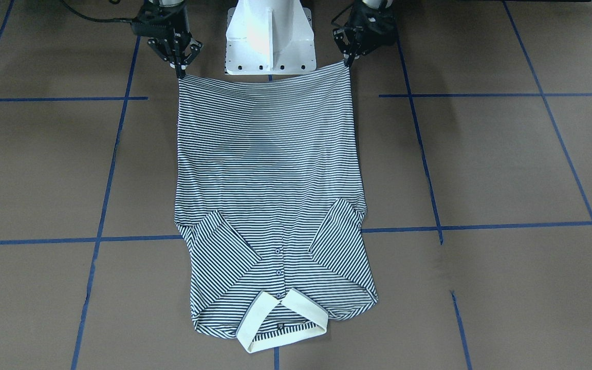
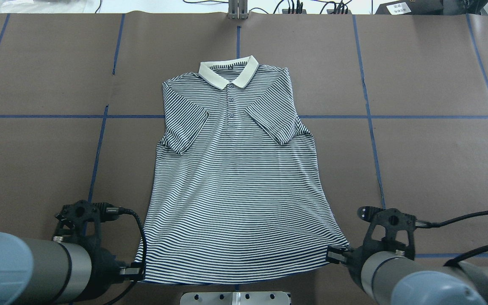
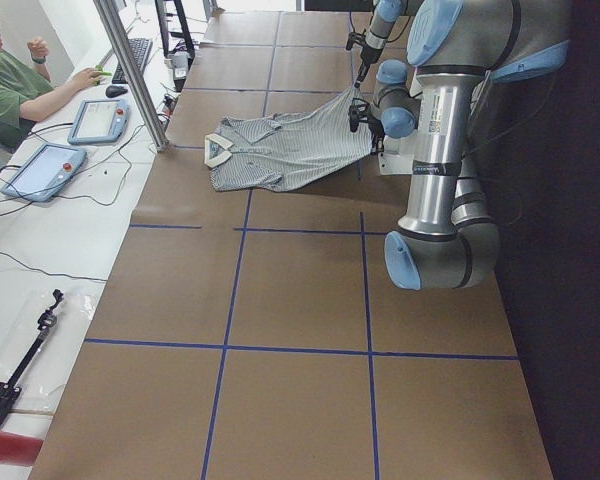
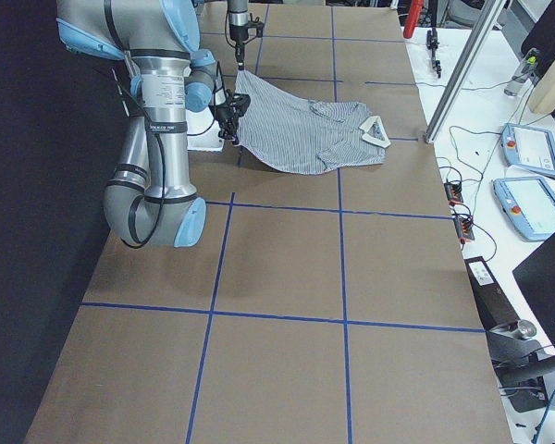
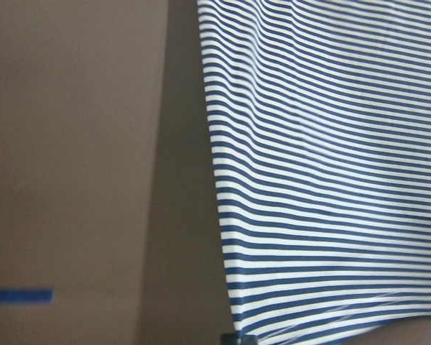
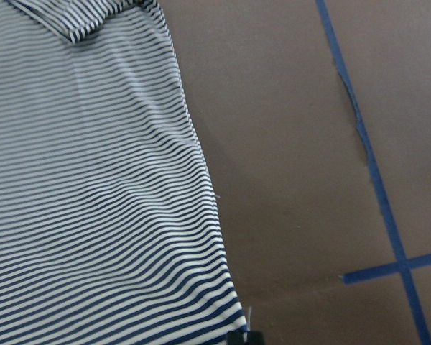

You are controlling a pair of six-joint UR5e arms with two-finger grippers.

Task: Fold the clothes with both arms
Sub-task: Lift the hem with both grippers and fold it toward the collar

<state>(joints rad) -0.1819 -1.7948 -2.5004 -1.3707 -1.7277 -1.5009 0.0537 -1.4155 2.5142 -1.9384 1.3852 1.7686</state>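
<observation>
I am holding the striped polo shirt by its hem, one corner in each claw. In the overhead view my left claw is pinching the corner at seven o'clock of the shirt. My right claw is pinching the corner at five o'clock. Both are closed narrow on the cloth.

The shirt is lying face up on the brown desk. Its cream collar is at twelve o'clock, farthest from me, with the buttons showing. Both short sleeves are lying folded in over the chest. The side views are showing the hem raised off the desk and the cloth sloping down toward the collar end, which is resting flat.

I am judging this to be the lengthwise fold: the hem is in hand but not yet carried over. The next move is calling for both claws to travel together toward twelve o'clock. They need to be level with each other and the same width apart, so the hem lands square near the collar. If one claw leads, I am expecting the stripes to skew and the fold to wrinkle.
</observation>
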